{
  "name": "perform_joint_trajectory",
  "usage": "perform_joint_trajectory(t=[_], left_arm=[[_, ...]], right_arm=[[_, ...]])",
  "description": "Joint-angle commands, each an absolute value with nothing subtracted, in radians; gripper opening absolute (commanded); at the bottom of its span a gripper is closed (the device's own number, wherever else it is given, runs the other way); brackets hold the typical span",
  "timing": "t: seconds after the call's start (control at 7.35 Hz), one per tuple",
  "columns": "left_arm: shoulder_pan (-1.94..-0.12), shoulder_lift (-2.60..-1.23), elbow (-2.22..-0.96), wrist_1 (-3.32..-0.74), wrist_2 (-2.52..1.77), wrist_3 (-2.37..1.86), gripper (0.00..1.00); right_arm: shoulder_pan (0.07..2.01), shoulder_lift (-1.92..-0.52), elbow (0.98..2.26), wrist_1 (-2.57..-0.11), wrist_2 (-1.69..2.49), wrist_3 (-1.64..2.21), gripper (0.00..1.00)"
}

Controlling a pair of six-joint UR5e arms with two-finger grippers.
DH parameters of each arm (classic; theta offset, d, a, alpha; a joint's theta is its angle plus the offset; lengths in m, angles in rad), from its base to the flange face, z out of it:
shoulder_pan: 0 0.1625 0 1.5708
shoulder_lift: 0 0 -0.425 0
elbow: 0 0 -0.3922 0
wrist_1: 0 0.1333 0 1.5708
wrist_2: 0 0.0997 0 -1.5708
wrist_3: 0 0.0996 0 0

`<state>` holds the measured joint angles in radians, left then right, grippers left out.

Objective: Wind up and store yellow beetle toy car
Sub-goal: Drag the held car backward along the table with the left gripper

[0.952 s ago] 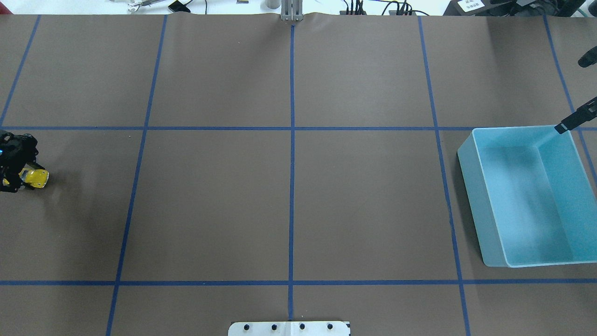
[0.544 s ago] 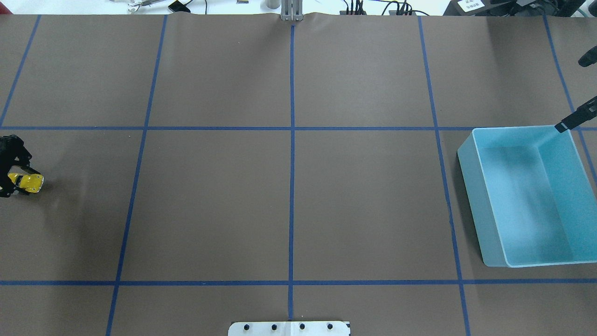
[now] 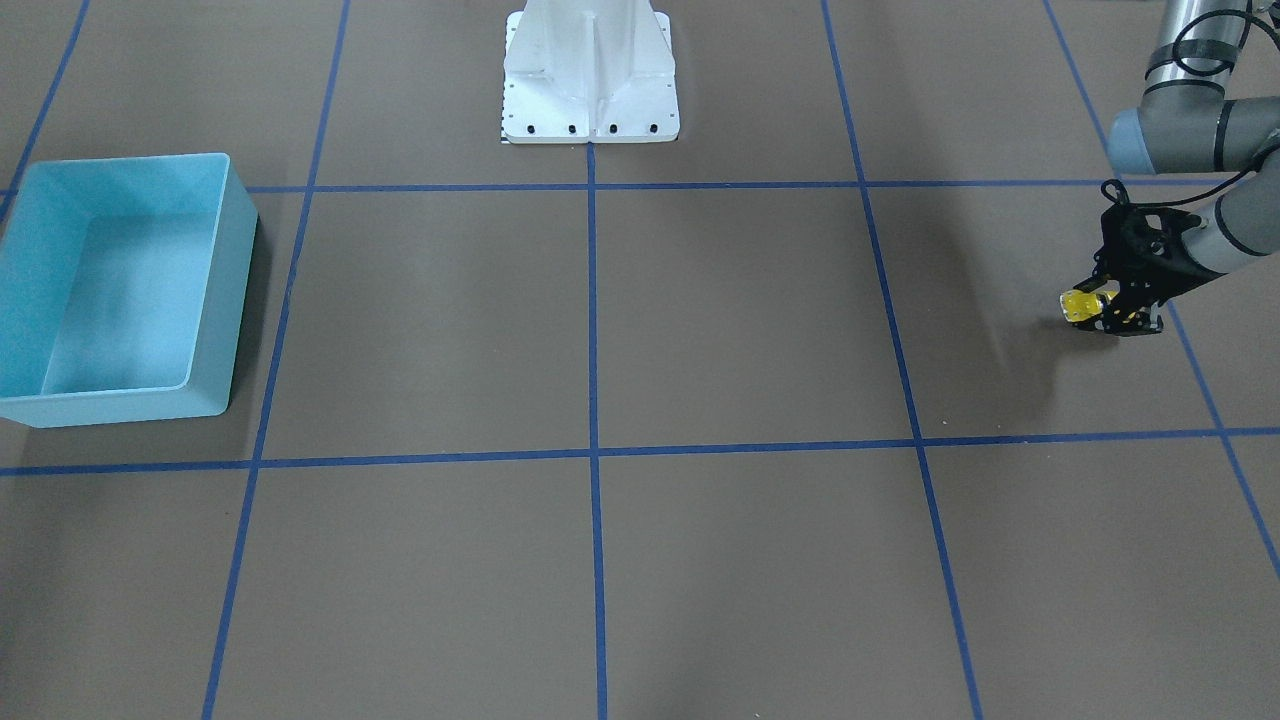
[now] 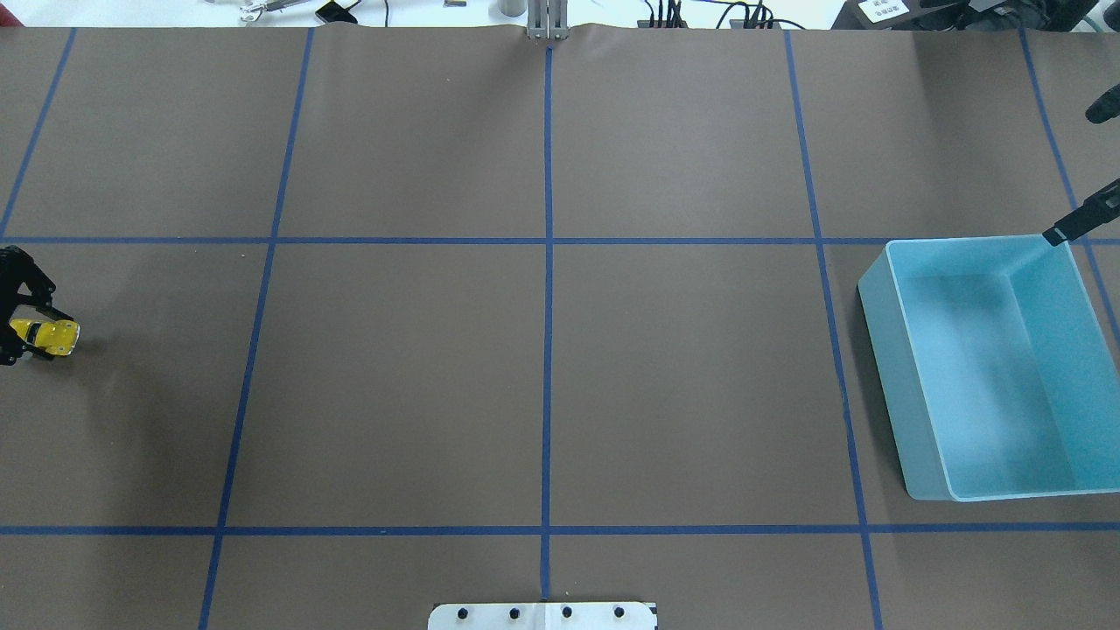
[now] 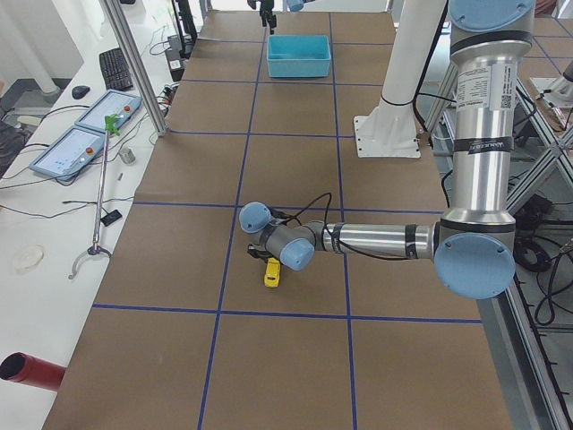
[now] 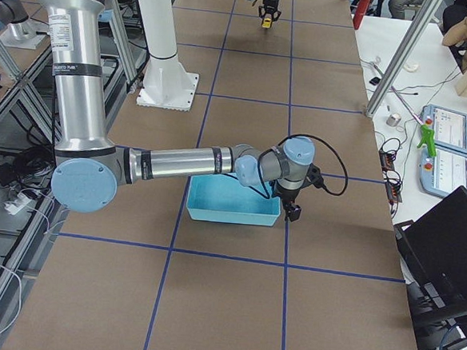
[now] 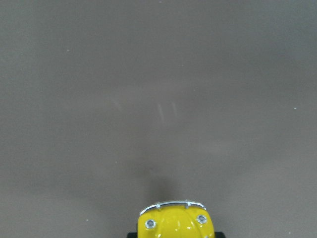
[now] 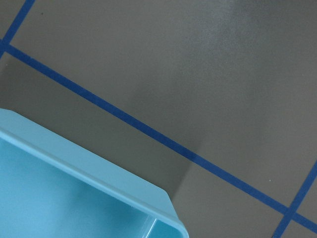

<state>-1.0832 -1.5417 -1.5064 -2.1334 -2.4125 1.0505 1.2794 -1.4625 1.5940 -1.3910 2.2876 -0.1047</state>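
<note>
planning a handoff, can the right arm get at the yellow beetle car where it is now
Probably not. The yellow beetle toy car is held in the left gripper at the table's far left edge; the right gripper hangs by the light blue bin at the far right, the whole table between.

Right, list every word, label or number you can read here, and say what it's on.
Nothing is legible.
White label beyond the table's far edge: print too small to read.
Lettering on the left arm's upright tube: blurred.
Lettering on the right arm's upright tube: blurred.
Yellow beetle toy car and light blue bin: no markings visible.
</note>
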Motion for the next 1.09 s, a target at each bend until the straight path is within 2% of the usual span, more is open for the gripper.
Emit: perform_joint_trajectory(t=[0.0,0.95], left_arm=[[-1.086,-1.545,-1.483,-2.178,-2.411,1.049,0.00],[-1.095,-1.559,-1.436,-2.192,-2.414,0.996,0.00]], right_arm=[[1.279,-1.457,1.597,-1.391,2.287,-0.103,1.00],[1.281,-1.453,1.600,-1.394,2.293,-0.104,1.00]])
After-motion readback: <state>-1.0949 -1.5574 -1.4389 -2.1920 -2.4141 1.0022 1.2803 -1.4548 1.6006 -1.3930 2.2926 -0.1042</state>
